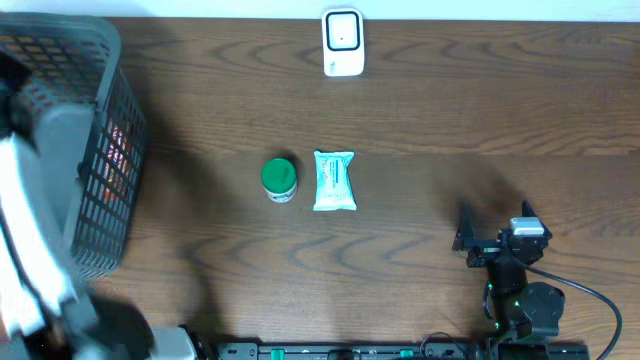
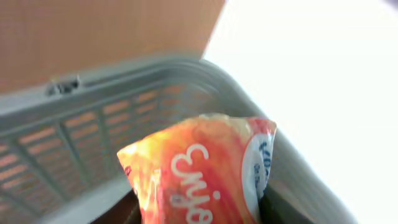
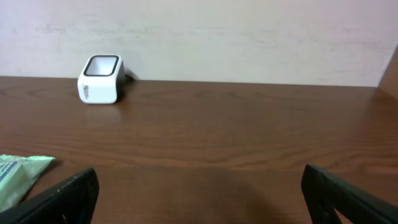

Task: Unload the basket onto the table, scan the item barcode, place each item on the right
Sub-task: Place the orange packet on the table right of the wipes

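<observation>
Over the basket (image 2: 124,81) at nine o'clock, left jaws clamp an orange packet (image 2: 199,174); right jaws, five o'clock, stand wide open, empty.

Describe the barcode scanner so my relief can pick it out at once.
Start at the brown wooden table and look to its far edge, about midway along. The scanner stands there alone, well beyond the green-lidded jar and the pale packet at mid-table. It is the only white boxy thing, with a dark window in its face.
</observation>
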Motion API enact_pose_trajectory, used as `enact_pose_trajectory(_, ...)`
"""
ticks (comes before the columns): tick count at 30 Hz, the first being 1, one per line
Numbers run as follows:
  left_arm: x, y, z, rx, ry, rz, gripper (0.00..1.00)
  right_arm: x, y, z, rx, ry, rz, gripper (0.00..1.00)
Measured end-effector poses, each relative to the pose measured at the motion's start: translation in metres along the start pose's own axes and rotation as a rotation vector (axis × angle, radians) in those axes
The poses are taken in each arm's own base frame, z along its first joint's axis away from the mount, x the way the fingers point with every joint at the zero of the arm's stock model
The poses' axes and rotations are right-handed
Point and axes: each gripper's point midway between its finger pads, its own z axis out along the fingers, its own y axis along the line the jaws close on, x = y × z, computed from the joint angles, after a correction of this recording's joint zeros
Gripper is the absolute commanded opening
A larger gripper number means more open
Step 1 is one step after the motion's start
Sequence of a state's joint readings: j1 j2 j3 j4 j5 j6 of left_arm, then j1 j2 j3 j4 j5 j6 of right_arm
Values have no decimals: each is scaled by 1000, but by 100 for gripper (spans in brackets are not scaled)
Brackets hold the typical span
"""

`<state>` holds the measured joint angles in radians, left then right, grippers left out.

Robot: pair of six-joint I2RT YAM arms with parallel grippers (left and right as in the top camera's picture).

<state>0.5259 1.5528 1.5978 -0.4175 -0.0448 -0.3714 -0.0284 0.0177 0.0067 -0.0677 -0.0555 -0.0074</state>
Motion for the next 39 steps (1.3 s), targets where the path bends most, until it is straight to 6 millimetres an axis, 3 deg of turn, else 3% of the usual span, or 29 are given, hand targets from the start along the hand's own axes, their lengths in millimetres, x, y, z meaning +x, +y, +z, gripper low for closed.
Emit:
enact_pose_trajectory(3,-10,-52,-85,237,2,-29,42,0,0,0,0,0,0,99)
enact_pose_trajectory(5,7,-94,-133,413,64,-9,42,0,0,0,0,-1,0,99)
enact_pose_trajectory(8,77,-166,-198,671,280,96,43,0,0,0,1,-1,0,99)
enact_pose_trajectory(10,129,-205,-227,788,404,180,43,0,0,0,1,-1,0,99)
enact_pose_trajectory(14,252,-247,-248,795,585,395,43,0,0,0,0,0,0,99)
enact_pose_trajectory(18,382,-258,-245,675,659,665,43,0,0,0,0,0,0,99)
enact_pose_trajectory(23,501,-256,-242,611,702,879,43,0,0,0,0,0,0,99)
enact_pose_trajectory(25,532,-248,-238,585,722,931,43,0,0,0,0,0,0,99)
enact_pose_trajectory(26,548,-242,-234,564,734,954,58,0,0,0,0,0,0,99)
enact_pose_trajectory(28,569,-233,-225,530,758,972,80,0,0,0,0,-1,0,99)
enact_pose_trajectory(30,578,-230,-221,522,776,971,93,0,0,0,0,-1,0,99)
enact_pose_trajectory(32,579,-235,-221,536,778,949,98,0,0,0,0,0,0,99)
enact_pose_trajectory(36,566,-248,-233,614,773,947,98,0,0,0,0,0,0,99)
enact_pose_trajectory(38,544,-256,-246,659,761,974,98,0,0,0,0,0,0,99)
enact_pose_trajectory(39,523,-264,-254,694,739,978,98,0,0,0,0,0,0,99)
